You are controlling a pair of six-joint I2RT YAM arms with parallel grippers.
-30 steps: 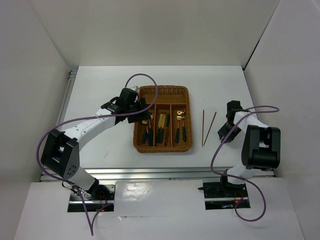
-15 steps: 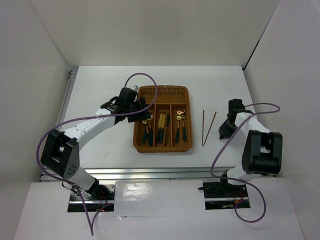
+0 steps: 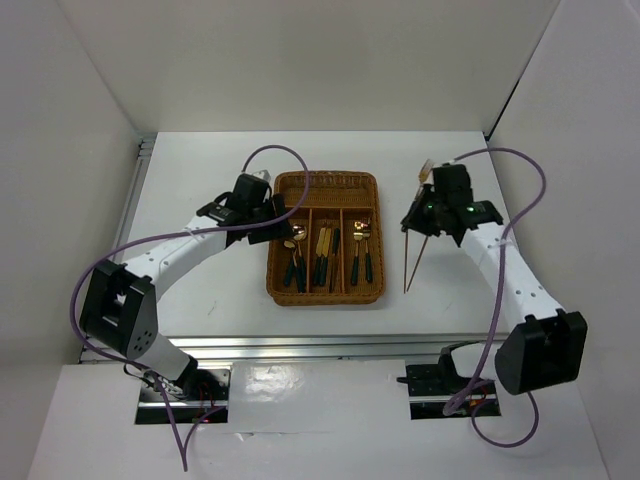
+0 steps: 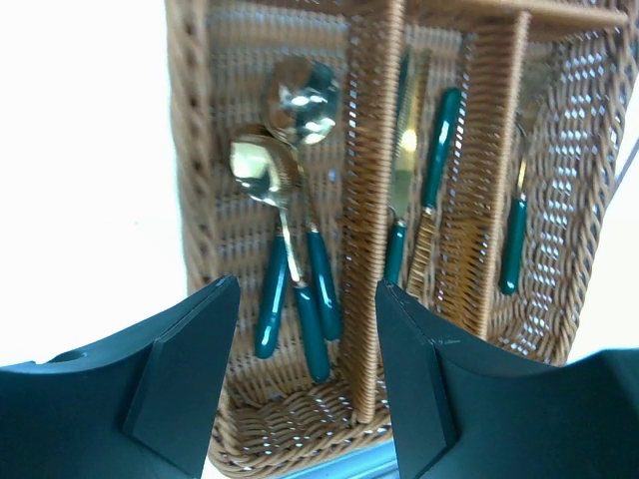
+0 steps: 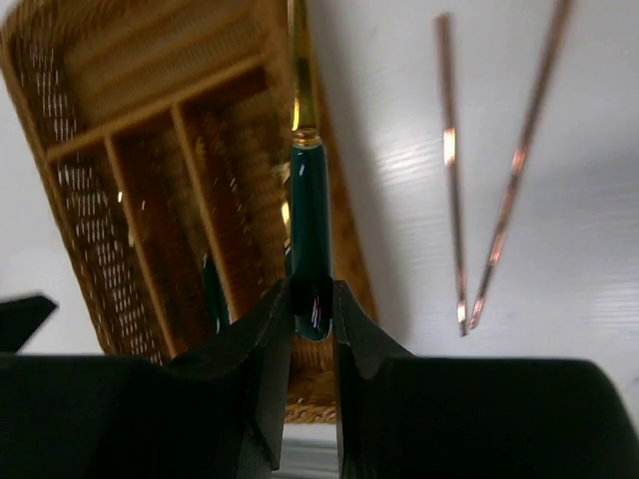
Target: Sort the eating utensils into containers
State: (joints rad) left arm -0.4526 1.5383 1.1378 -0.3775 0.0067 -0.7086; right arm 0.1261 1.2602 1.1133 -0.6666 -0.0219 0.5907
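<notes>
The brown wicker tray (image 3: 372, 290) lies mid-table. Its left slot holds three gold spoons (image 3: 296, 255) with green handles, the middle slot knives (image 3: 323, 250), the right slot forks (image 3: 361, 250). My left gripper (image 3: 283, 222) is open and empty above the left slot; the spoons (image 4: 285, 170) lie just beyond its fingers (image 4: 185, 379). My right gripper (image 3: 428, 205) is shut on a green-handled utensil (image 5: 310, 230), held in the air just right of the tray; its gold head is out of the wrist view. Two tan chopsticks (image 3: 412, 258) lie on the table right of the tray, also in the right wrist view (image 5: 449, 170).
Purple cables (image 3: 285, 152) loop over both arms, one crossing the tray's far left corner. White walls (image 3: 70, 150) close in the table on three sides. A metal rail (image 3: 300, 345) runs along the near edge.
My right arm has swung from the table's right side up and left toward the tray, now carrying the green-handled utensil. My left gripper has shifted only slightly over the tray's left edge.
</notes>
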